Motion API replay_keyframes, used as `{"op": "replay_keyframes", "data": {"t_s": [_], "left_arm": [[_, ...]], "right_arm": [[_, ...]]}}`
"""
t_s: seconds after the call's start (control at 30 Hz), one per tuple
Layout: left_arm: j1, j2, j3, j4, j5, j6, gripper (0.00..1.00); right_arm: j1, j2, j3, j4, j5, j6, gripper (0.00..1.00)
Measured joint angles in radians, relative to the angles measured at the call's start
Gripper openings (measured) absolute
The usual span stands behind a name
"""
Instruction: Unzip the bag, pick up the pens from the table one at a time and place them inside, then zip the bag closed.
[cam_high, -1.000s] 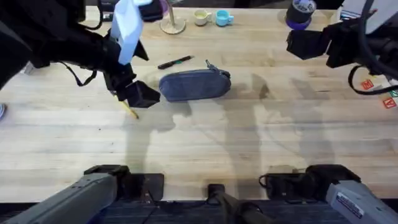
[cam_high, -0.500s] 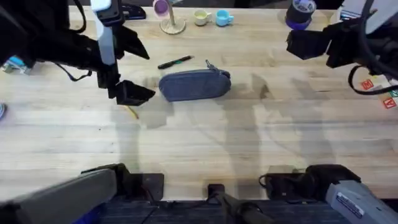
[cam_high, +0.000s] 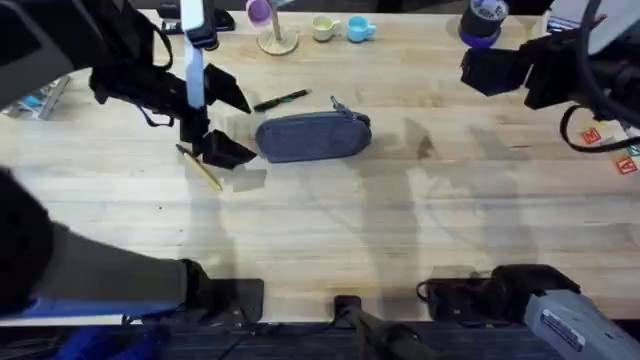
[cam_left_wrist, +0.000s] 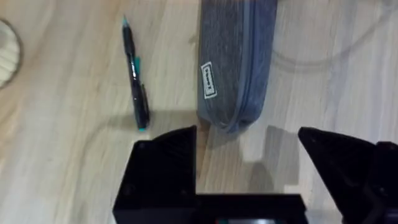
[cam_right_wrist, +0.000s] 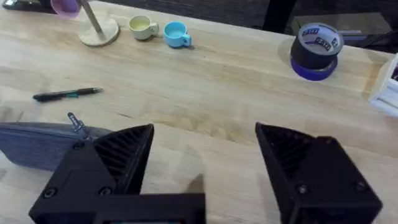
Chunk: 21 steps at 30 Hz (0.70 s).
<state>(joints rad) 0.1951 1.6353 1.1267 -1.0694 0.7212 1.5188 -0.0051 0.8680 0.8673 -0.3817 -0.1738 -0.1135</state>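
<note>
The grey-blue bag (cam_high: 313, 136) lies on the table (cam_high: 400, 230), its zipper shut along the stretch I see, with the pull (cam_high: 335, 103) at its right end. My left gripper (cam_high: 238, 122) stands open just left of the bag's left end (cam_left_wrist: 233, 118), not touching it. A black pen with a green band (cam_high: 282, 99) lies behind the bag (cam_left_wrist: 135, 81). A yellow pen (cam_high: 200, 167) lies in front of the left gripper. My right gripper (cam_high: 478, 70) hovers open and empty far to the right (cam_right_wrist: 205, 155).
At the back edge stand a wooden stand with a purple top (cam_high: 277, 40), a cream cup (cam_high: 324, 28), a blue cup (cam_high: 360, 29) and a tape roll (cam_high: 482, 22). Red-orange items (cam_high: 600, 135) lie at the far right. The front half of the table is bare wood.
The left arm has swung back and leftward while its gripper stayed by the bag's left end. The yellow pen, partly covered before, now shows in full. The right arm has not moved.
</note>
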Motion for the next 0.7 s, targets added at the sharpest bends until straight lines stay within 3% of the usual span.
{"op": "replay_keyframes", "data": {"t_s": [0.17, 0.4, 0.7], "left_arm": [[0.000, 0.055, 0.000, 0.010, 0.026, 0.000, 0.993], [0.000, 0.080, 0.000, 0.050, 0.122, 0.000, 0.993], [-0.047, 0.080, 0.000, 0.080, 0.126, 0.000, 0.993]], "right_arm": [[0.000, 0.000, 0.000, 0.000, 0.000, 0.000, 0.996], [0.000, 0.000, 0.000, 0.000, 0.000, 0.005, 0.996], [0.000, 0.000, 0.000, 0.000, 0.000, 0.008, 0.996]]}}
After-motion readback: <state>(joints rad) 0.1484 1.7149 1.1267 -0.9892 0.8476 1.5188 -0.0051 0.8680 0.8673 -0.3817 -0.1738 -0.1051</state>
